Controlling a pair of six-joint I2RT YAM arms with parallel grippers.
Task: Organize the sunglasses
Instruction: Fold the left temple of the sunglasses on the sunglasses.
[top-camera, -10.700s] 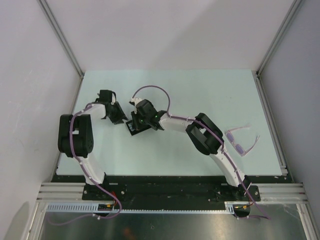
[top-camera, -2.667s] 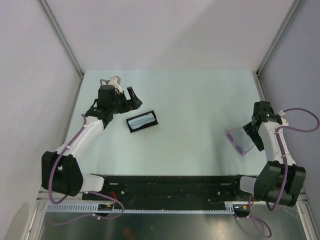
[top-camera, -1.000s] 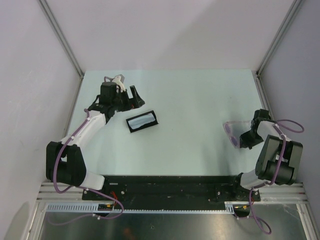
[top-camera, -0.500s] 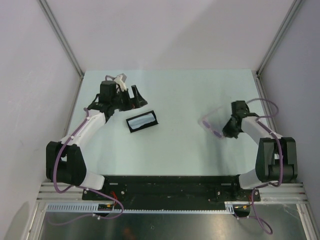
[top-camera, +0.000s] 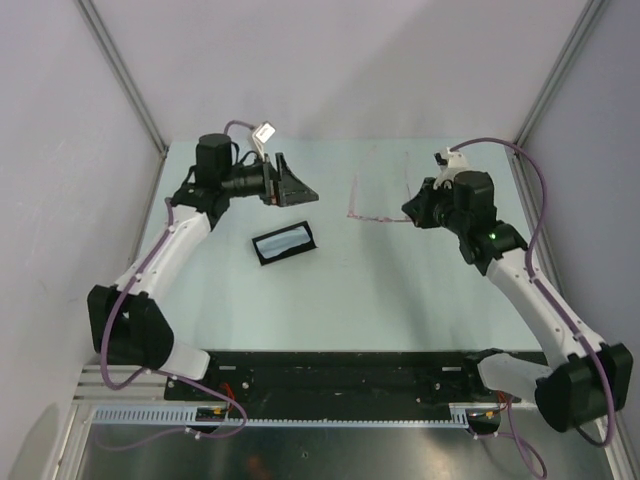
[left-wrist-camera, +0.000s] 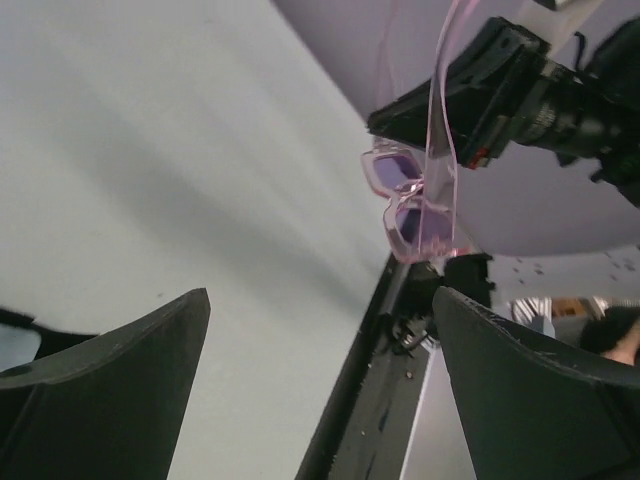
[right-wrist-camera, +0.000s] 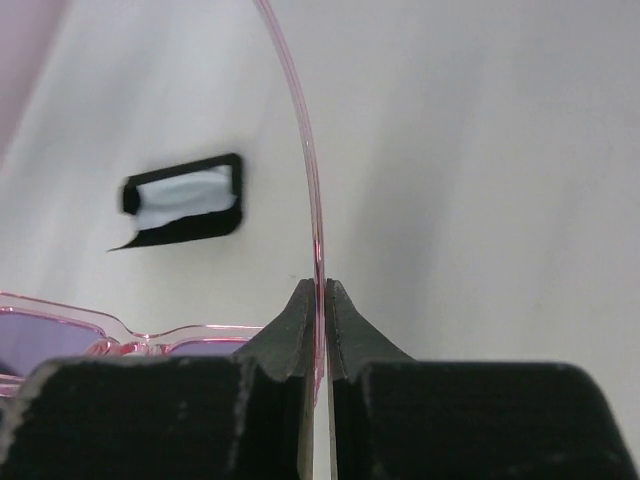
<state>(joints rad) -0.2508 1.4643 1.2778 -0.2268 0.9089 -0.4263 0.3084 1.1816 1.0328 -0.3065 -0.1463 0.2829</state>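
Note:
The sunglasses (top-camera: 375, 216), with a thin pink frame and purple lenses, hang in the air above the middle-right of the table. My right gripper (top-camera: 412, 208) is shut on one of their arms. In the right wrist view the fingertips (right-wrist-camera: 300, 305) pinch that thin pink arm (right-wrist-camera: 308, 180), and the lenses (right-wrist-camera: 150, 340) sit low on the left. My left gripper (top-camera: 292, 186) is open with nothing in it and points right towards the sunglasses (left-wrist-camera: 415, 205), which float beyond its fingertips (left-wrist-camera: 190, 310).
A black oblong case (top-camera: 268, 260) lies open on the table left of centre with a light blue cloth (top-camera: 284, 241) in it. The same case (right-wrist-camera: 180, 228) shows above the held glasses' lenses in the right wrist view. Grey walls close in the table.
My right arm has lifted the sunglasses off the right side of the table and carried them left and farther back. My left gripper has swung round to point right.

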